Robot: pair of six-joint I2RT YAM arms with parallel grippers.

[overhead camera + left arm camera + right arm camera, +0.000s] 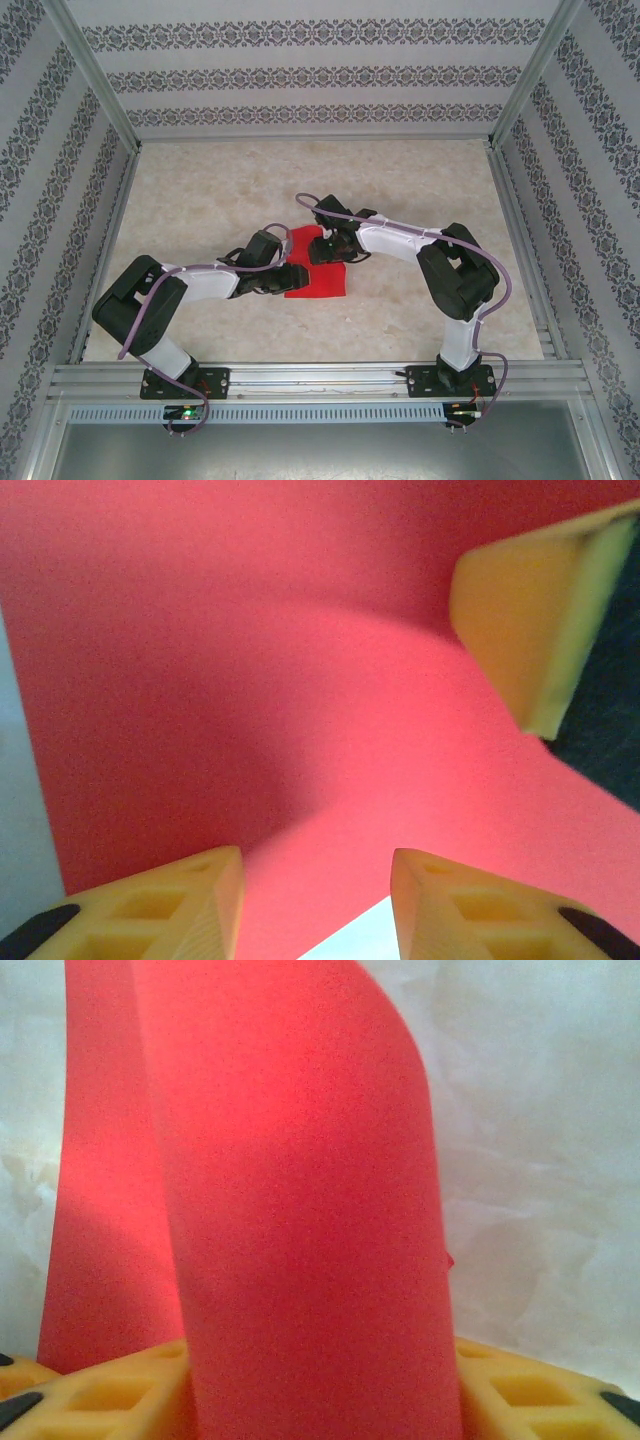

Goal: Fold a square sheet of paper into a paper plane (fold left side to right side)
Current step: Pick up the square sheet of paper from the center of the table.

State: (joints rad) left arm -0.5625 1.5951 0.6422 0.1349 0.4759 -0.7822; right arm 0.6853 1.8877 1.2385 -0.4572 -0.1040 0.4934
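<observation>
The left gripper (315, 875) keeps its yellow fingers (160, 905) spread and released at the bottom of its wrist frame, over the thin bright red square sheet of paper (320, 278) at the centre of the pale marbled table (420, 190). A flap curls up between the right gripper (320, 1370) fingers - pinched or not, I cannot tell. Both arms bend inward - wrists meeting over the sheet.

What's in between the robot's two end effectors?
A thin bright red sheet of paper lies between the left end effector and right end effector, top view.

Left gripper (316, 868), right gripper (320, 1358) — jaws apart
</observation>
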